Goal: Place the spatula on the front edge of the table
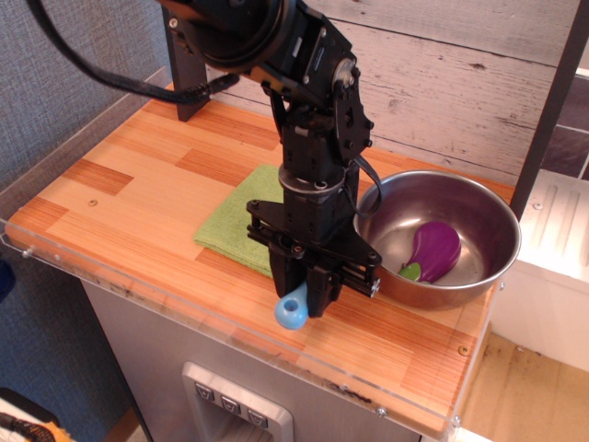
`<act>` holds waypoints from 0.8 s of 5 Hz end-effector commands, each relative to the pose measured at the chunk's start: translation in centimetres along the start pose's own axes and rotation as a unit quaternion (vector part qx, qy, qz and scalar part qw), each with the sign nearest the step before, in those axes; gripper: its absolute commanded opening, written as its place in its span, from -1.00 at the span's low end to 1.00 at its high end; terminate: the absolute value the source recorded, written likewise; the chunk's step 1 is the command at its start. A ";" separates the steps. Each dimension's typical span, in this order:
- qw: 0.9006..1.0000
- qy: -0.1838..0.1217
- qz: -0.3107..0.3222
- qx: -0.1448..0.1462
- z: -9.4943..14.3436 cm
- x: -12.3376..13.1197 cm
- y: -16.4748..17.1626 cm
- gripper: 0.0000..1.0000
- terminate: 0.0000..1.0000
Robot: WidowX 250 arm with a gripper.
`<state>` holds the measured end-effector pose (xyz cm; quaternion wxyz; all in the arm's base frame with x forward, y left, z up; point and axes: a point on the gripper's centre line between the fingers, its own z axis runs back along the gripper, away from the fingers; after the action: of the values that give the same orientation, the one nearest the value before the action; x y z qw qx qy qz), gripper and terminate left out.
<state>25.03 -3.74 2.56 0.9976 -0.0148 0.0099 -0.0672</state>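
My gripper (306, 296) points down over the front part of the wooden table (138, 184), near its clear acrylic front edge. It is shut on the spatula (293, 311). Only the light-blue handle end with its hole shows below the fingers; the grey head is hidden inside the gripper. The handle hangs just above the table top, in front of the green cloth and left of the metal bowl.
A green folded cloth (241, 216) lies left of and behind the gripper. A metal bowl (438, 238) with a purple eggplant toy (433, 250) stands at the right, close to the gripper. A black post (189, 78) stands at the back left.
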 end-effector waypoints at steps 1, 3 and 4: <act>1.000 -0.007 -0.001 -0.001 0.6 0.2 -0.1 1.00 -1.00; 0.999 -0.032 0.018 -0.002 3.1 -0.3 1.6 1.00 -1.00; 0.998 -0.055 0.039 0.008 6.2 -0.7 4.6 1.00 -1.00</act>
<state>24.98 1.17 7.52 0.9993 -0.0104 -0.0272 -0.0223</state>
